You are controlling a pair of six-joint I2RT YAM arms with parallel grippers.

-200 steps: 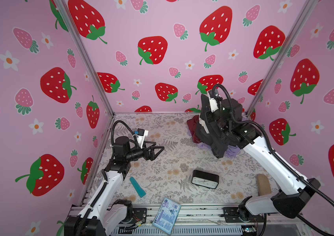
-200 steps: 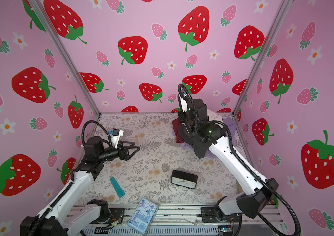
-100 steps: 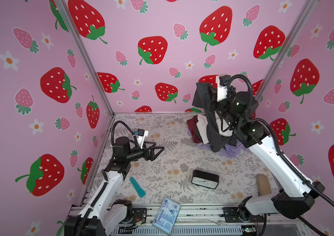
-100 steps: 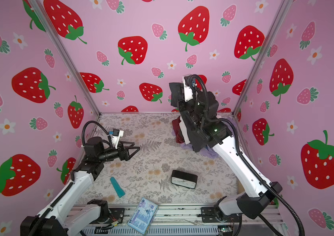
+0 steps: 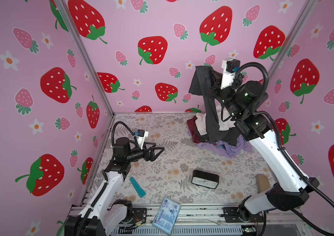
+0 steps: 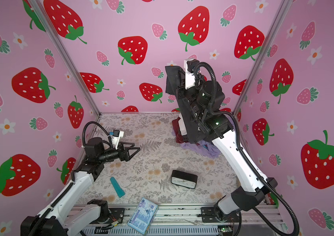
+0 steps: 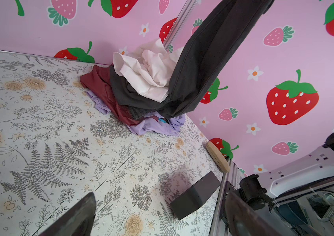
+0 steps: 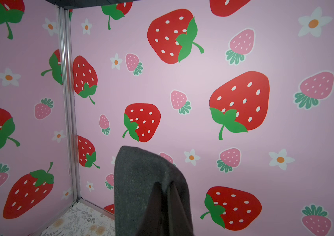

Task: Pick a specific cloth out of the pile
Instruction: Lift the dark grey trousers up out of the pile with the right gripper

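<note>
The cloth [image 5: 209,114] hangs as a long charcoal band at the far right of the scene. Its upper end is lifted high against the far wall and its lower end lies in the pile [image 5: 205,132]. In both top views we see it run down from the right tool [image 5: 211,74] to the heap, taut and slightly slanted. From the left wrist the cloth [image 7: 209,61] drops past the white shirt [image 7: 147,71] and bends under it, resting over the lavender garment [image 7: 158,126] beside the maroon piece [image 7: 98,83].

The right tool [image 8: 165,196] is clamped on the cloth. In its wrist view we see the two fingers [image 8: 154,204] pressed together, with the grey fabric [image 8: 137,183] folded over their tips and hanging down one side.

The pile sits in the far right corner of the counter [image 5: 162,173], touching the far wall.

The left tool [image 5: 159,150] hovers over the left side of the counter, well apart from the clothes and pointing toward them. Its fingers stand wide apart and hold nothing, as its own wrist view shows.

Nearer to us, a black clock [image 5: 205,179] lies on the counter. A teal strip [image 5: 137,187] lies to its left. A blue packet [image 5: 166,218] rests on the near rail, and a wooden piece [image 5: 263,182] lies by the right wall.
</note>
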